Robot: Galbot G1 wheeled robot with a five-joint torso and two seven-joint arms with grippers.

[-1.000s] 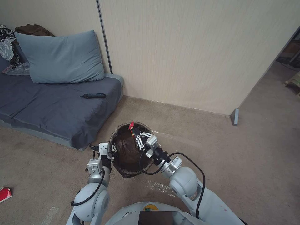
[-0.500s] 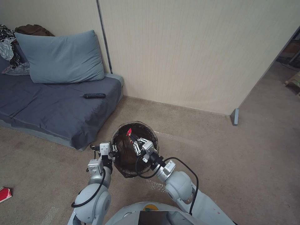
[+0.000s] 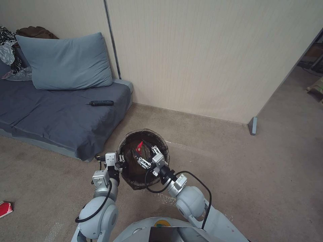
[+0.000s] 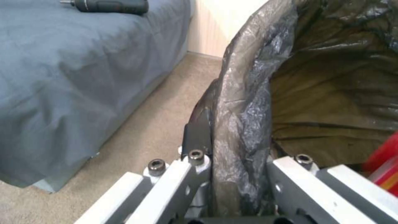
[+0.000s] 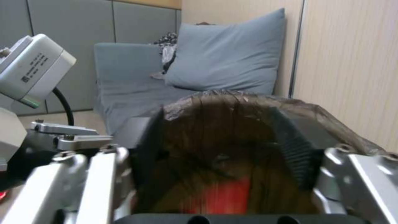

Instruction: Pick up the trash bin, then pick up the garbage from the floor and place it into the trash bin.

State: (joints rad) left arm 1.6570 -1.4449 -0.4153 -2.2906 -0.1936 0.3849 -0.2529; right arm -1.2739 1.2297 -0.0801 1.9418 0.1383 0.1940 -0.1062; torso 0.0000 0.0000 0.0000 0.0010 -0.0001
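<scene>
The left gripper [image 3: 120,163] is clamped on the bin [image 3: 134,179] rim at nine o'clock, holding it off the floor beside the sofa [image 3: 50,117]. The right gripper [image 3: 144,156] hangs over the mouth, jaws spread; a red wrapper [image 3: 139,146] falls inside. Risk: that one-sided rim pinch slipping on the bag liner and tipping the bin.

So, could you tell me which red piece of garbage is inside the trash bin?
The red wrapper below the open right gripper; the other red piece lies on the carpet.
</scene>
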